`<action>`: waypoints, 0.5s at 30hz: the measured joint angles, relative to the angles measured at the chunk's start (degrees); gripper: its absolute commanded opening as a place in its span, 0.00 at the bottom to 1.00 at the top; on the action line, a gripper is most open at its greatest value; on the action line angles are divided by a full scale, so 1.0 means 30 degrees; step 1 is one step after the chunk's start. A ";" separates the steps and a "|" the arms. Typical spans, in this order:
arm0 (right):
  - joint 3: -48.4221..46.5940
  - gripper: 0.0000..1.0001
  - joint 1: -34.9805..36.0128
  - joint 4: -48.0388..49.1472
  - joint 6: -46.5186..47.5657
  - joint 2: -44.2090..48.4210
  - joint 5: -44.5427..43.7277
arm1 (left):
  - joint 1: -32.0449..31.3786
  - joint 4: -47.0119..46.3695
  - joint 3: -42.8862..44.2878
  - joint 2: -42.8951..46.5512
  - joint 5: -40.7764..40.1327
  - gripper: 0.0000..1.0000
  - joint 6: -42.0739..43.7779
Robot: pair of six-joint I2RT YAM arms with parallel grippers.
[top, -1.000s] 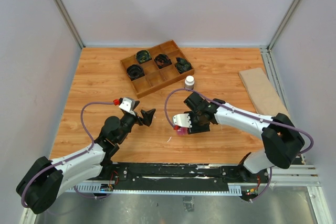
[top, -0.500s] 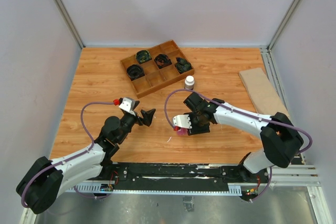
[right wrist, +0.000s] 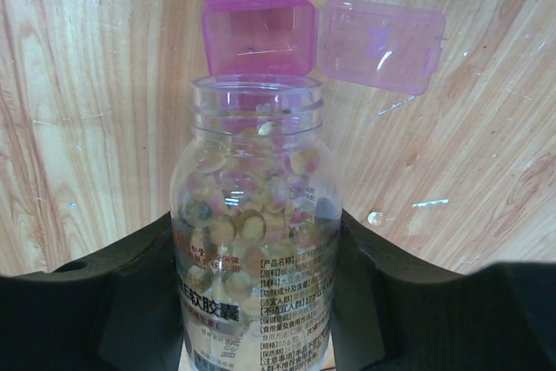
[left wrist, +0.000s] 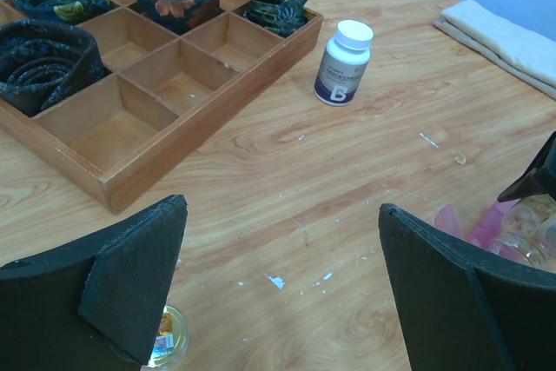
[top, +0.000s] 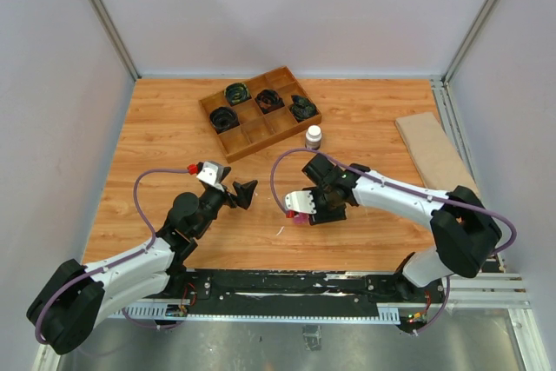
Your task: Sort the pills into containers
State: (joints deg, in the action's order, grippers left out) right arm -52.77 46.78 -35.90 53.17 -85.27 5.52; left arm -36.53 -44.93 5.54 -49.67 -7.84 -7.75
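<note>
My right gripper [right wrist: 252, 301] is shut on a small clear glass jar [right wrist: 252, 241] full of tan-yellowish pills [right wrist: 248, 223]. The jar's open mouth points at the pink container strip [right wrist: 256, 36], right over a compartment whose lid [right wrist: 380, 45] is flipped open to the right. One loose pill [right wrist: 375, 216] lies on the wood beside the jar. In the top view the right gripper [top: 320, 202] is just above the strip [top: 300, 217]. My left gripper [top: 236, 190] is open and empty, held above the table to the left of the strip [left wrist: 486, 223].
A brown wooden divided tray [top: 259, 110] with black coiled items stands at the back. A white-capped bottle [top: 314, 135] stands right of it. A tan folded cloth [top: 434, 149] lies at the right edge. A gold jar lid [left wrist: 165, 336] lies under my left finger.
My right gripper with the jar has edged slightly left over the pink strip. The left arm has not moved.
</note>
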 measured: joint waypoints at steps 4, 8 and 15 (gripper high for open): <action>-0.0029 0.01 0.0124 0.0066 -0.0073 -0.0109 -0.0051 | 0.0000 0.0000 0.0007 0.0000 -0.0007 0.96 0.0000; -0.0036 0.01 0.0153 0.0022 -0.0117 -0.0182 -0.0160 | 0.0000 0.0000 0.0007 0.0000 -0.0007 0.96 0.0000; 0.0015 0.01 0.0197 0.0153 -0.0146 -0.0182 -0.0386 | 0.0000 0.0000 0.0007 0.0000 0.0000 0.96 0.0000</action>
State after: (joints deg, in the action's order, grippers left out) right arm -52.73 47.37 -35.44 52.73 -85.82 4.36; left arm -36.53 -44.93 5.56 -49.67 -7.84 -7.75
